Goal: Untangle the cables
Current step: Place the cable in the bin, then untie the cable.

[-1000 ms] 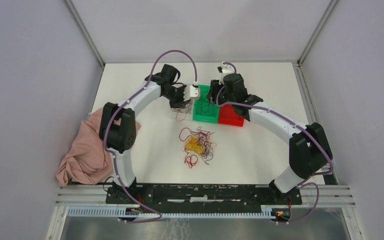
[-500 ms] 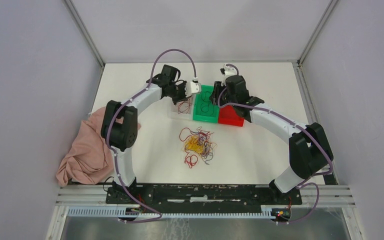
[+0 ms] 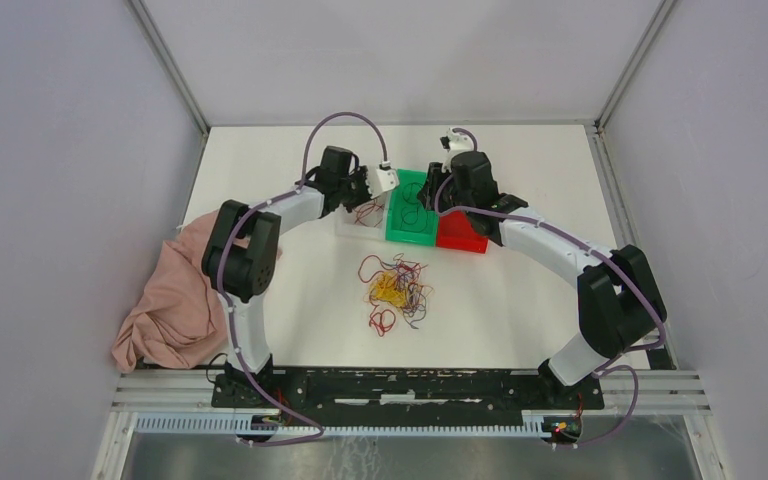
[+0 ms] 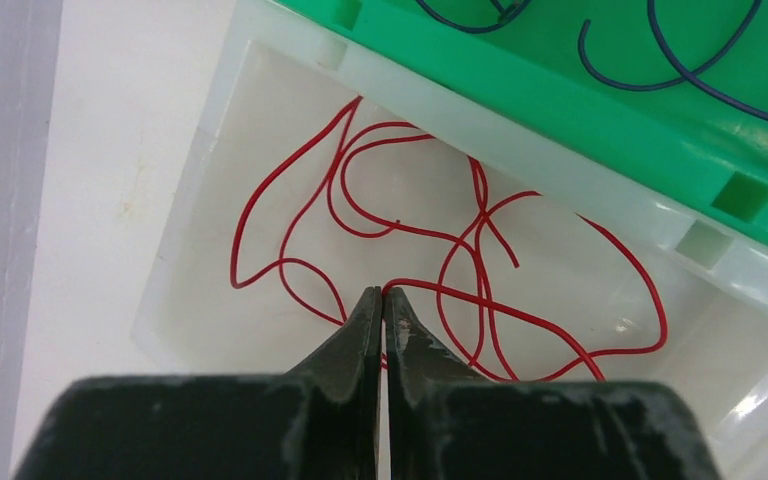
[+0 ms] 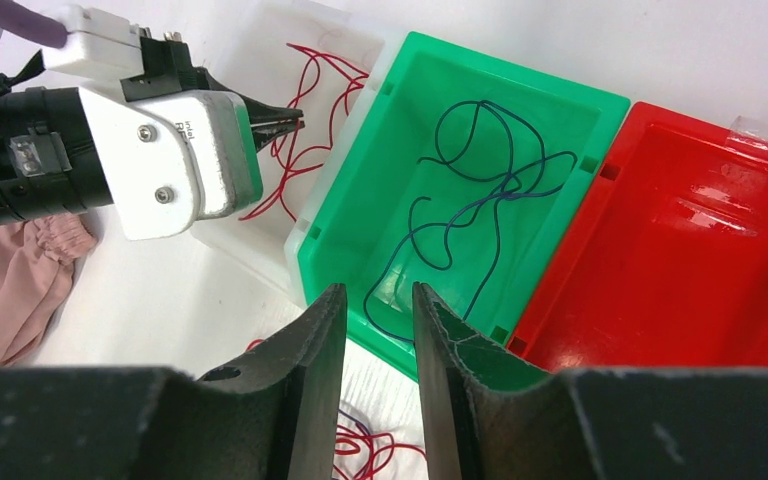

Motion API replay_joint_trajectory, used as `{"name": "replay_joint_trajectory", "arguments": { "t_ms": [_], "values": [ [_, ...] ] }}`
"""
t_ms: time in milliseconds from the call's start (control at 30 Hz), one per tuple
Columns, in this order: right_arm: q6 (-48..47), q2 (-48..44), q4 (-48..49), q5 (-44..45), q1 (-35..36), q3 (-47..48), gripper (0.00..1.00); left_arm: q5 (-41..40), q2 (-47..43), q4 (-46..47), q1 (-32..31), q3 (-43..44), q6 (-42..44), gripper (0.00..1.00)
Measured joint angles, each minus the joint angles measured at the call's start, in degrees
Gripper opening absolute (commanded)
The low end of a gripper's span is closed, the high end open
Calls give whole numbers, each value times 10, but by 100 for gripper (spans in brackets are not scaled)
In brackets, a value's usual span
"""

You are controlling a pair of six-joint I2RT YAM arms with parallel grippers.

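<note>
A tangle of red, yellow and dark cables lies mid-table. A red cable rests loosely in the translucent white bin. My left gripper hangs over that bin, its jaws shut tight and the red strand pinched between the tips. A dark blue cable is coiled in the green bin. My right gripper hovers at the green bin's near edge, open, with nothing between its fingers. In the top view the left gripper and right gripper flank the green bin.
A red bin sits to the right of the green one and shows no cable inside. A crumpled pink cloth lies at the table's left edge beside the left arm. Grey walls enclose the table on three sides.
The left gripper came down over the white bin and its jaws shut. The red cable now lies in that bin. The right gripper's jaws narrowed.
</note>
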Motion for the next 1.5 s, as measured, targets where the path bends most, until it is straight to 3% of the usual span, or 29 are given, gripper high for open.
{"name": "replay_joint_trajectory", "arguments": {
  "t_ms": [67,167,367,733,833,1067,1233,1267,1500],
  "values": [
    [1,0,0,-1,0,0,38,-5,0,5,-1,1,-3,16],
    [2,0,0,-4,0,0,41,-3,0,-12,-1,17,-14,34],
    [2,0,-2,-12,0,0,46,20,-3,-101,5,94,-31,58],
    [3,-6,-10,-25,0,0,47,24,-40,-190,17,104,-31,65],
    [6,-10,-10,-30,0,0,47,25,-47,-202,22,108,-33,74],
    [9,-34,-10,-40,0,-5,48,71,-100,-254,36,110,-43,80],
    [10,-59,-8,-56,16,-40,51,74,-159,-286,37,106,-112,89],
    [7,-62,-9,-54,29,-51,52,70,-168,-296,38,109,-130,98],
    [-2,-75,-24,-53,143,-140,52,44,-228,-357,90,126,-255,99]
  ]
}}
